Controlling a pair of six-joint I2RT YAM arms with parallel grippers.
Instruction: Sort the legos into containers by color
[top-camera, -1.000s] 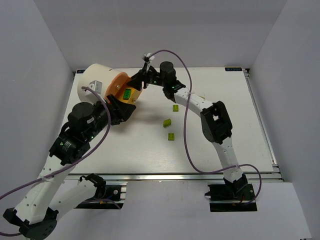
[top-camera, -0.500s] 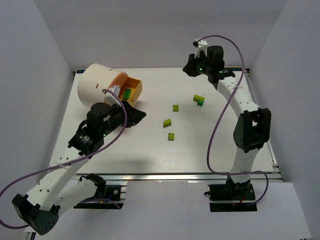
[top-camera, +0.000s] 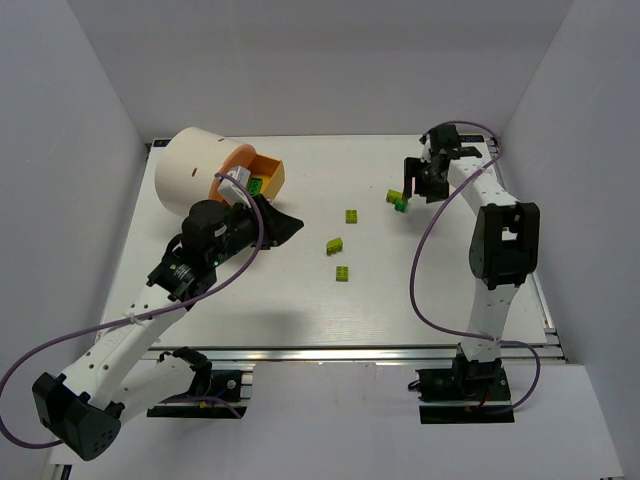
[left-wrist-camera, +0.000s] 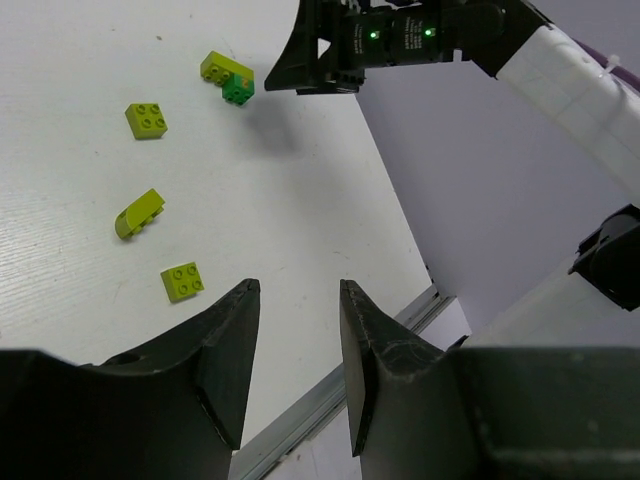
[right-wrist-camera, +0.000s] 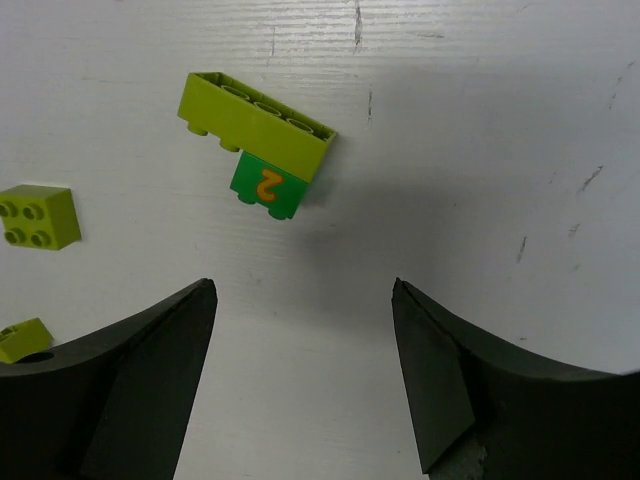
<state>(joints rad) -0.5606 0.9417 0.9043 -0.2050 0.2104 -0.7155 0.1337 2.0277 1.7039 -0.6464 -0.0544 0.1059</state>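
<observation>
Two touching – long lime slab, square green block, smooth plastic.

top: overhead, far | left wrist: oblique, mid | right wrist: downward, close | shared: stacked bricks

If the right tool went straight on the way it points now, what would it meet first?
The open right tool would likely meet the green brick marked 2, joined to a yellow-green brick, or the bare table just beside it; depth is unclear.
</observation>
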